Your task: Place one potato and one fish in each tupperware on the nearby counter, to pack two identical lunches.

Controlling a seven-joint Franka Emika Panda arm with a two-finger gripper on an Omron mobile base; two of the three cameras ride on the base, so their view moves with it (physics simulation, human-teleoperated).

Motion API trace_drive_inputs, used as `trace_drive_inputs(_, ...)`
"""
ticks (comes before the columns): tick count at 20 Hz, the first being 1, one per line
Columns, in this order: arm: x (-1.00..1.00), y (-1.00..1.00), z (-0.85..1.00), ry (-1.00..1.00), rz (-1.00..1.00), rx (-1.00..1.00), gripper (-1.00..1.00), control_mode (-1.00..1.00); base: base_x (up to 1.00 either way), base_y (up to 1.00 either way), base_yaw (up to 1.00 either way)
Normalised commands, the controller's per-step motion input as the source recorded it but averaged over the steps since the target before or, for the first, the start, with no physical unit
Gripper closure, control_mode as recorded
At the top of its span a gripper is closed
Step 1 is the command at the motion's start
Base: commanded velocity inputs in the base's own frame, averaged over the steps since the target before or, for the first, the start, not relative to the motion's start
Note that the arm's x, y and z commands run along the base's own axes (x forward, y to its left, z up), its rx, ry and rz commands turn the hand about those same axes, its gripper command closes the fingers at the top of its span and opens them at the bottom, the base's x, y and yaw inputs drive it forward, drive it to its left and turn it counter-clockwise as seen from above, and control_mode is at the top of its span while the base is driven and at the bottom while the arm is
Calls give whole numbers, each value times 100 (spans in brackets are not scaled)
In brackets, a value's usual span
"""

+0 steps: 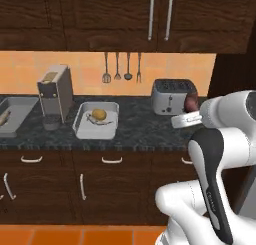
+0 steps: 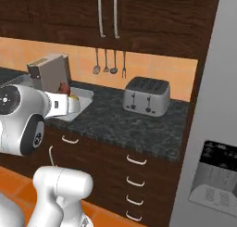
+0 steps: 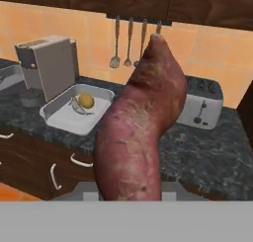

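Hand [image 1: 190, 105] pinching a reddish sweet potato [image 3: 141, 127], in front of the counter [image 1: 140, 126].

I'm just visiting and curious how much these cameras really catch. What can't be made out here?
- The hand's fingertips: in the hand view, the long reddish-brown sweet potato it holds covers them.
- The silver toaster: its left part sits behind that sweet potato in the hand view.
- The far-left light-grey plastic tray: cut off by the left base view's edge.
- The small silvery fish in the middle tray: too small for detail.
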Motion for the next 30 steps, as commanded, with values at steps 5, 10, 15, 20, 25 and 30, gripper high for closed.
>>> trace_drive_inputs(5, 0, 0, 0, 0, 0, 0, 100, 100, 49, 100, 0)
trace_drive_inputs(10, 0, 0, 0, 0, 0, 0, 100, 100, 13, 100, 0)
trace_drive_inputs(15, 0, 0, 0, 0, 0, 0, 100, 100, 41, 100, -1)
trace_drive_inputs(20, 0, 0, 0, 0, 0, 0, 100, 100, 56, 100, -14)
trace_drive_inputs(25, 0, 0, 0, 0, 0, 0, 100, 100, 68, 100, -25)
trace_drive_inputs(30, 0, 0, 0, 0, 0, 0, 100, 100, 85, 59, -28)
